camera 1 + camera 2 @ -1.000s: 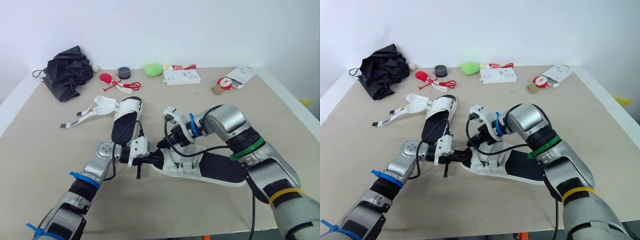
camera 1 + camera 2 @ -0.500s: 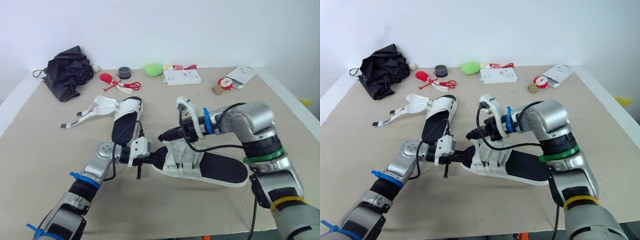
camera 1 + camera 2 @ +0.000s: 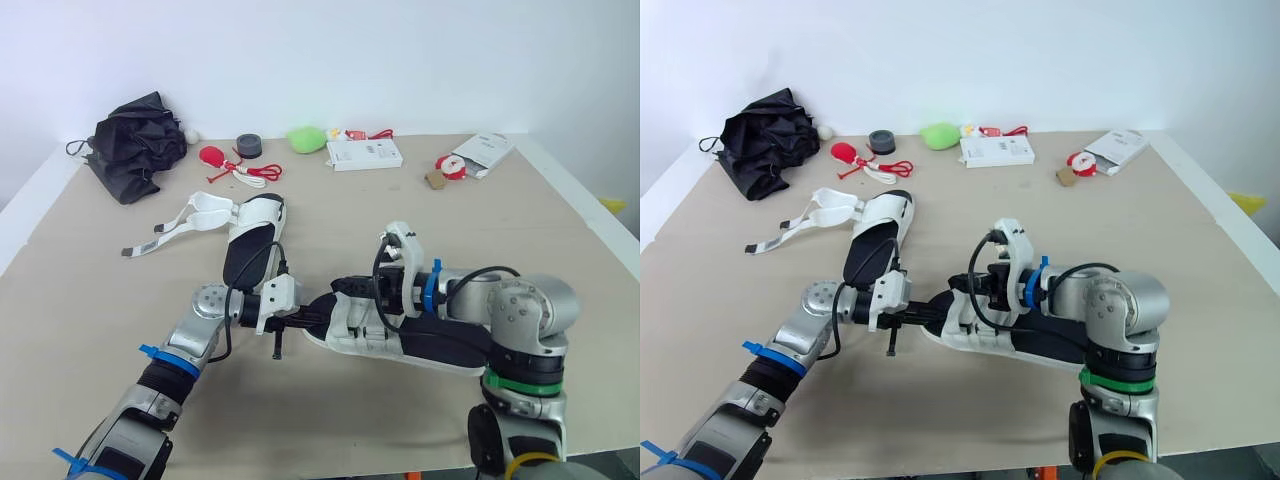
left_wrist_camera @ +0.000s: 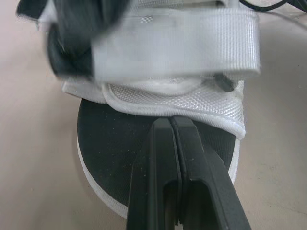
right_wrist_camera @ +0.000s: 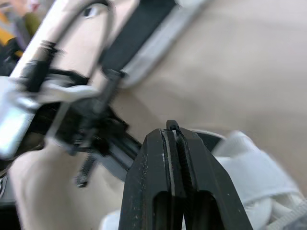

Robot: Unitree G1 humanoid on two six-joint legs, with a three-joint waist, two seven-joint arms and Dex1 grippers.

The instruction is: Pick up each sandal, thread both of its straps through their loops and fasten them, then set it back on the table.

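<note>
- On the beige table (image 3: 90,300), the robot's two arms meet over a white mesh sandal with a black footbed (image 3: 440,345). This near sandal lies flat on its sole just in front of the robot, toe towards the left arm.
- The left gripper (image 4: 171,120) has its two black fingers pressed together with no gap. The tips sit at the hem of the mesh upper, over the toe end of the footbed. Whether they pinch that hem cannot be made out.
- The right gripper (image 5: 171,130) is closed almost as tight, poised over the forefoot, where broad white woven straps (image 4: 177,43) cross the near sandal. Something thin is most likely caught between its fingers.
- A second sandal of the same make (image 3: 250,245) lies farther back towards the left, its loose straps (image 3: 200,213) undone and splayed out to the side.
- Handling, judged from here: the sandal looks light, with a sole stiff enough to lift by its rim at toe or heel.
- The webbing is limp and will flop. Each strap is best pinched flat near its free end while the other gripper steadies the sole.
- The mesh upper gives under pressure and looks a poor place to hold.
- Along the far edge, well apart from the work, sit a crumpled black fabric bundle (image 3: 135,150) and a flat white box (image 3: 363,153).
</note>
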